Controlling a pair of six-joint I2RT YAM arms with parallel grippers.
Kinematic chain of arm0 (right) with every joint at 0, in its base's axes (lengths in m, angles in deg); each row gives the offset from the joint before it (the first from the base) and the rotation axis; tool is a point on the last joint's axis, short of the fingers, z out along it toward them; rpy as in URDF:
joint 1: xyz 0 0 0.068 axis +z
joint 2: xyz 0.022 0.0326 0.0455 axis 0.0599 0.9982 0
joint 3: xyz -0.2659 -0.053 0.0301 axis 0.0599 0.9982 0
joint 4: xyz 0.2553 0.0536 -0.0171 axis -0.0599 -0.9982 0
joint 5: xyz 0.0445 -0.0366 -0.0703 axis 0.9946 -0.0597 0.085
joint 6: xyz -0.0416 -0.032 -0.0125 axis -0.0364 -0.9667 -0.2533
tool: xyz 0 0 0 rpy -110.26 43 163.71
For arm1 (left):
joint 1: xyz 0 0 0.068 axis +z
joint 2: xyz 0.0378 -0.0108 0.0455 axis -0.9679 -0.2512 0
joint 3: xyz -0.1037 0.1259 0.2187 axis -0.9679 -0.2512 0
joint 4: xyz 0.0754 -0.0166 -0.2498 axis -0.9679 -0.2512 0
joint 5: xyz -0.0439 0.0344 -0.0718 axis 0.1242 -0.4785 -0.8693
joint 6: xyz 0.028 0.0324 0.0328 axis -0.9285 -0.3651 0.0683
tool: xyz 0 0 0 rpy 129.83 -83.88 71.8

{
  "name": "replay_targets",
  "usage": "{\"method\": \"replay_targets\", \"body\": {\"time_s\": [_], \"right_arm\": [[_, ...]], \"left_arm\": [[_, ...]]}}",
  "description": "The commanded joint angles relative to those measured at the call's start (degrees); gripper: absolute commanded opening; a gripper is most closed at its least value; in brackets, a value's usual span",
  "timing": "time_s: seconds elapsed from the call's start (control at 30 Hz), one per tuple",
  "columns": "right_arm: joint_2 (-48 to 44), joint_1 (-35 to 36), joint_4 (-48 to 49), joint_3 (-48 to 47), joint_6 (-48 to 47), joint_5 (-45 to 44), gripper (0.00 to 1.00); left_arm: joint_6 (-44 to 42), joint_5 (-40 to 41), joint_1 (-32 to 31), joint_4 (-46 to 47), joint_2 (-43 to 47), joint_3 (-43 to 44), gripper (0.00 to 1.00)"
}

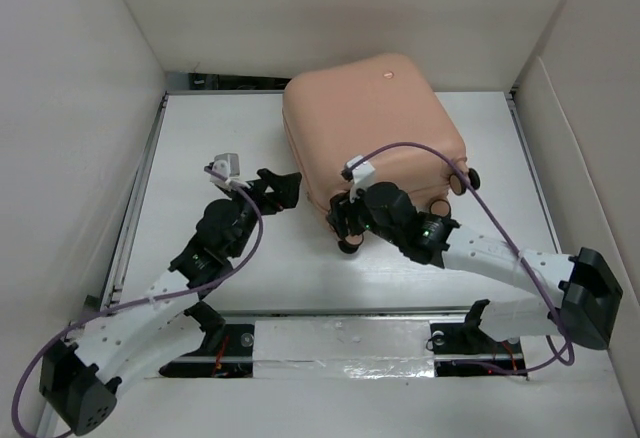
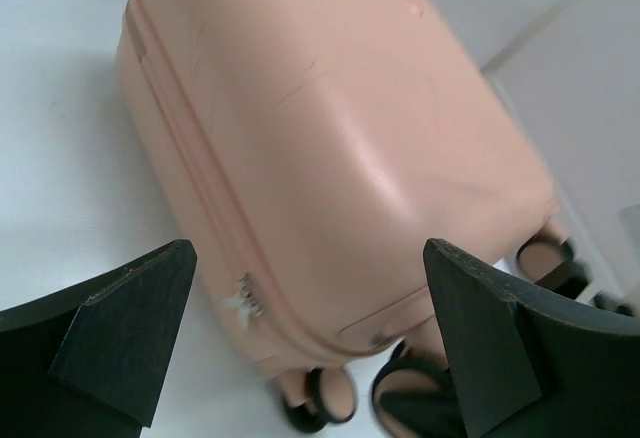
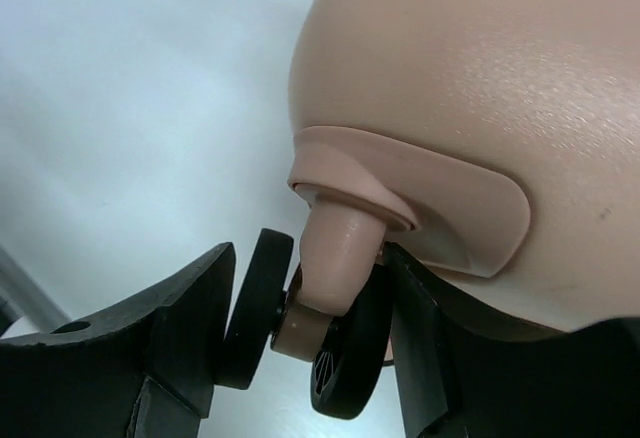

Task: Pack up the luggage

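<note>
- The luggage (image 1: pixel 375 133) lies closed on the white tabletop (image 1: pixel 220 258), close to the far edge and a little right of centre, with its wheeled end toward the near edge.
- The left end effector (image 1: pixel 283 190) is wide open with nothing between its fingers, just beside the luggage's left near corner.
- The right end effector (image 3: pixel 310 258) is gripping a black caster wheel (image 3: pixel 340 358) at the luggage's near left corner, one finger pressing on each side.
- A silver zipper pull (image 2: pixel 243 298) hangs on the seam.

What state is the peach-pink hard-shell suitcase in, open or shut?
Shut: the peach-pink hard-shell suitcase lies flat, shells together, zipper seam closed, no lining showing.
</note>
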Motion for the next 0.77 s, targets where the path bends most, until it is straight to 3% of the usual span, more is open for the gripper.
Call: {"method": "replay_targets", "body": {"time_s": [0.0, 0.03, 0.07, 0.17, 0.3, 0.43, 0.6, 0.73], "right_arm": [[1.8, 8.0, 3.6, -5.8, -1.7, 14.7, 0.20], [1.6, 8.6, 2.9, -6.8, -2.0, 14.1, 0.33], [1.2, 8.6, 2.3, -8.3, -2.4, 13.9, 0.60], [-2.4, 10.1, -1.4, -10.4, -3.1, 11.0, 1.00], [-9.4, 10.6, -8.3, -10.9, -4.0, -1.0, 1.00], [-21.8, 10.6, -4.8, -3.5, -5.2, -14.2, 1.00], [-34.4, 9.9, -3.1, 2.2, -4.3, -20.0, 1.00], [-33.0, 8.7, -4.0, 2.2, -3.2, -18.1, 1.00]], "left_arm": [[5.3, 3.7, -0.1, -5.8, 5.8, 0.2, 0.99], [5.7, 4.0, -0.1, -6.9, 7.2, 0.5, 0.99], [6.0, 4.3, -0.1, -7.8, 8.2, 1.3, 0.99], [6.3, 5.1, -0.1, -11.2, 12.6, 2.6, 0.99], [4.9, 2.1, -0.1, -11.5, 16.6, 3.0, 0.99], [3.6, 0.4, -0.1, -12.1, 16.1, 4.1, 0.99], [2.7, -2.1, -0.1, -9.7, 13.9, 3.9, 0.99], [2.6, -4.3, -0.1, -7.7, 12.4, 3.4, 0.99]]}}
